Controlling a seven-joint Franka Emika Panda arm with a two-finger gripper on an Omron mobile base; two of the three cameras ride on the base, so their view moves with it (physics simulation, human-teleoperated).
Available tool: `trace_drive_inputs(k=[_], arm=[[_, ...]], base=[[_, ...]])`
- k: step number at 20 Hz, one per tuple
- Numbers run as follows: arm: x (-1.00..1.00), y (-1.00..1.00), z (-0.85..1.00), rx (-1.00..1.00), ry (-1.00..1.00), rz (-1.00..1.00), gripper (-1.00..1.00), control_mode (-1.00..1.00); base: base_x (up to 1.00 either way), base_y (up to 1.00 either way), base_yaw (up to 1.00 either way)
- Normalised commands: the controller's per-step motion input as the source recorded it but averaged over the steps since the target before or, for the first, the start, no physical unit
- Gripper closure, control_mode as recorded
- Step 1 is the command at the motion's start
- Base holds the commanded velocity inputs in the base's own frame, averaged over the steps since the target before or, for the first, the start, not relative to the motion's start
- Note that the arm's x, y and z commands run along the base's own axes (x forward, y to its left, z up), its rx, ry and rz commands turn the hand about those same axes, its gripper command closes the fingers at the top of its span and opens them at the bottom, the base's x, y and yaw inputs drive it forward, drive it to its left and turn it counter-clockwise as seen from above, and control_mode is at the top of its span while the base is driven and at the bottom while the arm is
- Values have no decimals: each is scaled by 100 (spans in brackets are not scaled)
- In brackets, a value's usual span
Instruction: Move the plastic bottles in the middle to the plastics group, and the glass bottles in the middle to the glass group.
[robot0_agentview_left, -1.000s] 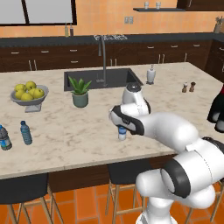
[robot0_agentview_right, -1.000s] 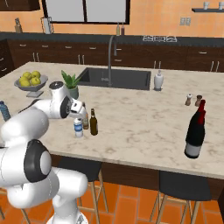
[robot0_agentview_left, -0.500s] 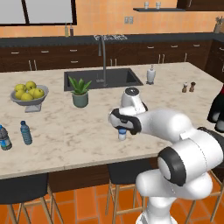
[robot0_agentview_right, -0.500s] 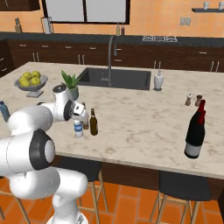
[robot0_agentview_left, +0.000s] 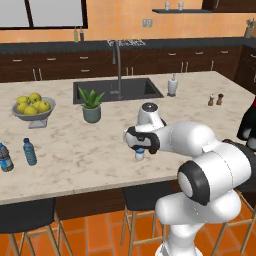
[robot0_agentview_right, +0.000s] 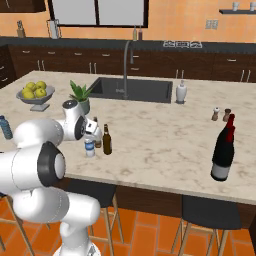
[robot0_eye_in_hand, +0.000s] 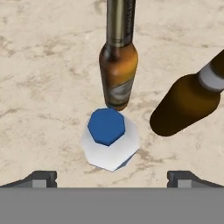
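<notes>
A small whitish plastic bottle (robot0_eye_in_hand: 110, 144) with a blue cap stands on the marble counter, right under my open gripper (robot0_eye_in_hand: 112, 178), between its two fingertips (robot0_eye_in_hand: 42, 178). Both base views show the gripper (robot0_agentview_left: 141, 144) (robot0_agentview_right: 93, 131) just above this bottle (robot0_agentview_left: 140, 155) (robot0_agentview_right: 89, 149). Close behind it stand an amber glass bottle (robot0_eye_in_hand: 117, 74) with a pale label and a dark brown glass bottle (robot0_eye_in_hand: 183, 107) (robot0_agentview_right: 106, 141). Two small plastic water bottles (robot0_agentview_left: 30, 151) (robot0_agentview_left: 5, 158) wait at the counter's left end. Two large black bottles with red necks stand at the right.
A bowl of yellow fruit (robot0_agentview_left: 33, 106) and a potted plant (robot0_agentview_left: 92, 106) stand left of the sink (robot0_agentview_left: 117, 90) and its faucet. A soap dispenser (robot0_agentview_left: 172, 86) and salt and pepper shakers (robot0_agentview_left: 215, 99) sit farther right. Stools stand below the counter's front edge.
My arm's elbow has swung while the hand stays over the small plastic bottle. The jaws remain wide apart and no bottle has moved.
</notes>
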Motion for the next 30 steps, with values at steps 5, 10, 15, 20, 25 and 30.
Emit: trace_drive_inputs(k=[5,10,15,20,25,30], arm=[[12,0,-4,0,0,0,-100,-100],[11,0,-6,0,0,0,-100,-100],[7,0,-14,0,0,0,-100,-100],[4,0,-5,0,0,0,-100,-100],[0,0,0,0,0,0,100,-100],[0,0,0,0,0,0,100,-100]], base=[[0,0,0],[0,0,0],[0,0,0],[0,0,0],[0,0,0],[0,0,0]])
